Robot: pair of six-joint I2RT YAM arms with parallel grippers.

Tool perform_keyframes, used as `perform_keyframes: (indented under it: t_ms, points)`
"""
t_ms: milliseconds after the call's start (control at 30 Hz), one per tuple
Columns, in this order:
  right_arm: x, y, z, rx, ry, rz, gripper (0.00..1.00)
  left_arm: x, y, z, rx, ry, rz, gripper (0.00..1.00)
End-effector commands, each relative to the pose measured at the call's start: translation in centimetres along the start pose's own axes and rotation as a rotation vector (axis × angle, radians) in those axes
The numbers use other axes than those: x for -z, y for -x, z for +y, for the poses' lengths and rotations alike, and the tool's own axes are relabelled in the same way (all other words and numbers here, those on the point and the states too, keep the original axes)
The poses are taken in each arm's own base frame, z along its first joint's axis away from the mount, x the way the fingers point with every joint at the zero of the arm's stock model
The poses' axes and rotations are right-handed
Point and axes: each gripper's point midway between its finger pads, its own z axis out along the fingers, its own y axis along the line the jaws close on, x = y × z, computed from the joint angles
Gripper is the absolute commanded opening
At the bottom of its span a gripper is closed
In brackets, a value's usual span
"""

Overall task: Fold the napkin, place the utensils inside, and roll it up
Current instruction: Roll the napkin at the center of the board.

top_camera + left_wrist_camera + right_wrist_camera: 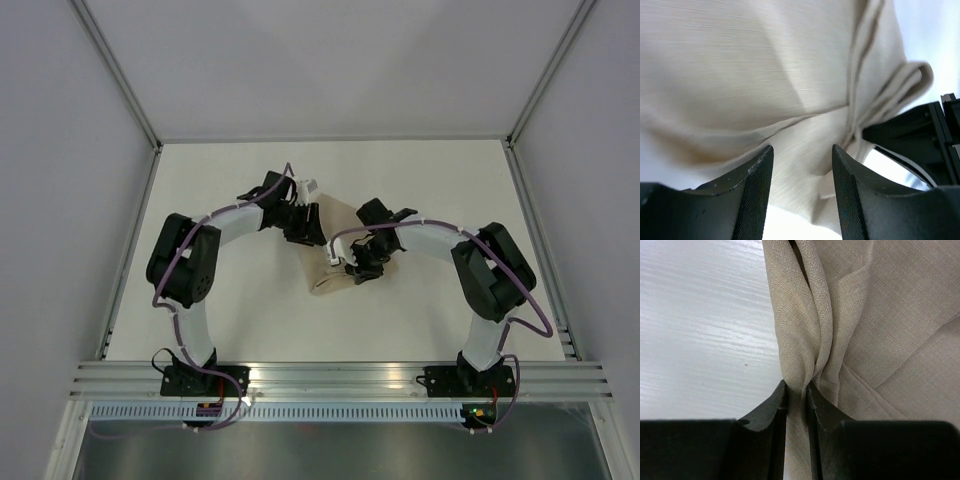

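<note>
White table (700, 340) bears napkin (890, 340), fold pinched between right fingers (772, 412); left fingers (752, 192) spread beside it.

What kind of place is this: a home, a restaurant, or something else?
Probably a robot test cell in a laboratory: a white table enclosed by plain panels in aluminium framing, with two robot arms bolted at its edge, handling a napkin.

Looks like a robotics lab test cell rather than any home or kitchen. Walled in by plain pale panels (60, 150) set between aluminium profile posts (125, 85). Floored with a bare white tabletop (420, 180), edged in front by slotted aluminium rails (340, 378). Fitted with two white-and-black robot arms, left arm (190, 265) and right arm (490, 270), bolted at that rail and trailing purple cables (546, 318).
</note>
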Motion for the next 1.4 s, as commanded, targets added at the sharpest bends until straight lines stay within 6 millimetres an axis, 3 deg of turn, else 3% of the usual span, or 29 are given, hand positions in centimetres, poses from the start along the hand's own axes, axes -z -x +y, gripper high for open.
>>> perform_keyframes:
  t_ms: [0,67,100,133,200,233,300,333,367,433,467,533,567,667,800,1033,1133,1167,1367]
  points:
    - [0.4,-1.7,3.7,-0.154,0.231,-0.015,0.13,3.8,3.7,0.4,0.043,0.167,-0.183,0.56]
    - [1.0,-1.2,2.6,-0.177,0.247,-0.055,0.13,5.2,4.3,1.3,0.055,0.260,-0.244,0.55]
    - [0.8,-1.8,3.3,-0.211,0.306,-0.050,0.13,5.9,4.6,1.7,0.063,0.299,-0.276,0.55]
    - [1.2,-1.3,2.5,-0.206,0.312,-0.068,0.13,7.8,6.0,1.4,0.062,0.346,-0.365,0.55]
    - [1.4,-1.5,3.7,-0.275,0.407,-0.084,0.14,8.8,5.9,1.2,0.056,0.358,-0.415,0.55]
    - [1.6,-1.2,2.9,-0.253,0.410,-0.101,0.13,10.7,7.1,0.2,0.032,0.370,-0.498,0.54]
    - [1.7,-1.5,3.4,-0.307,0.472,-0.106,0.13,11.6,6.7,0.1,-0.006,0.416,-0.559,0.55]
    - [1.7,-1.4,2.9,-0.292,0.474,-0.115,0.14,12.0,6.6,-0.3,-0.026,0.415,-0.586,0.55]
    - [2.0,-1.5,3.1,-0.312,0.495,-0.115,0.13,12.7,6.6,-2.0,-0.077,0.382,-0.649,0.55]
    - [1.7,-1.7,2.8,-0.326,0.513,-0.118,0.13,13.7,6.7,-2.8,-0.168,0.428,-0.718,0.55]
    - [1.8,-1.9,2.8,-0.339,0.523,-0.117,0.13,13.6,6.2,-4.7,-0.238,0.410,-0.743,0.56]
    - [1.4,-2.1,2.6,-0.359,0.537,-0.124,0.13,13.8,6.0,-5.5,-0.351,0.468,-0.770,0.57]
    - [1.5,-2.2,2.8,-0.371,0.553,-0.124,0.13,12.5,4.7,-6.8,-0.412,0.452,-0.747,0.57]
    - [1.3,-2.3,2.7,-0.396,0.579,-0.123,0.14,11.5,3.8,-9.2,-0.554,0.462,-0.756,0.57]
    - [1.0,-2.3,2.1,-0.416,0.577,-0.126,0.14,9.9,2.5,-11.1,-0.702,0.457,-0.748,0.61]
    - [0.8,-2.7,2.0,-0.445,0.577,-0.100,0.13,4.1,-2.4,-14.4,-0.968,0.289,-0.633,0.63]
    - [0.7,-2.7,1.8,-0.449,0.566,-0.102,0.13,1.3,-4.5,-15.5,-1.071,0.237,-0.577,0.64]
    - [0.6,-2.7,1.7,-0.451,0.564,-0.104,0.13,0.1,-5.1,-15.1,-1.087,0.241,-0.545,0.65]
    - [0.7,-2.7,1.5,-0.469,0.560,-0.109,0.13,-3.2,-5.6,-14.9,-1.136,0.231,-0.466,0.66]
